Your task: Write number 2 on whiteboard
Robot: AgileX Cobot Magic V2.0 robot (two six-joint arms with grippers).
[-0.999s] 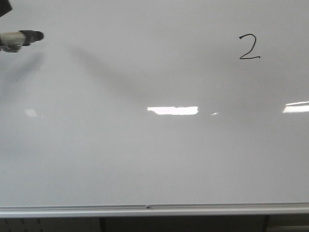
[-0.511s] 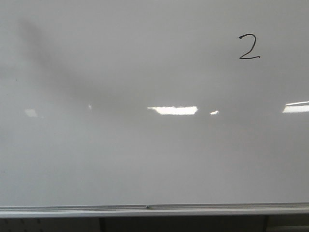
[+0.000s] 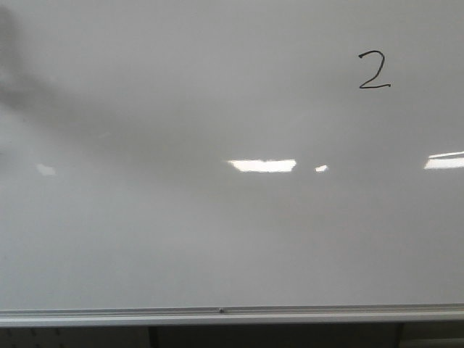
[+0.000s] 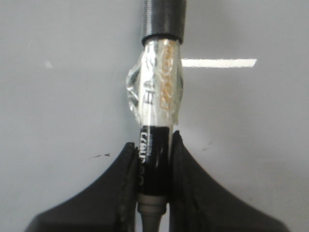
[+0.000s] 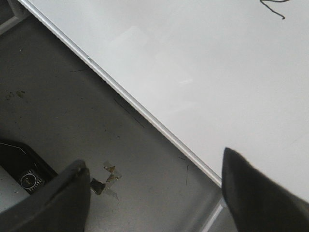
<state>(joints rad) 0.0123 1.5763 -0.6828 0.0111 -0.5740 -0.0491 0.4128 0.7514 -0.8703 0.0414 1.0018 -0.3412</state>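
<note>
A thin black number 2 (image 3: 375, 71) is drawn on the upper right of the whiteboard (image 3: 217, 239), which fills the front view. Part of its base stroke shows in the right wrist view (image 5: 274, 9). My left gripper (image 4: 153, 159) is shut on a black marker (image 4: 155, 150) with a tape-wrapped barrel, held over the board; the tip is out of view. My right gripper (image 5: 154, 169) is open and empty, over the grey floor beside the board's silver rail (image 5: 145, 116). Neither gripper shows in the front view.
The silver rail (image 3: 217, 315) runs along the board's lower edge. Bright light reflections (image 3: 262, 165) lie across the board's middle. A dark shadow (image 3: 14, 80) falls on the upper left. A dark device (image 5: 24, 174) and tape scraps (image 5: 108, 179) lie on the floor.
The marker and left gripper, at the front view's upper left edge one second ago, have moved out of that view to the left. The shadow has shifted left. The 2 is unchanged.
</note>
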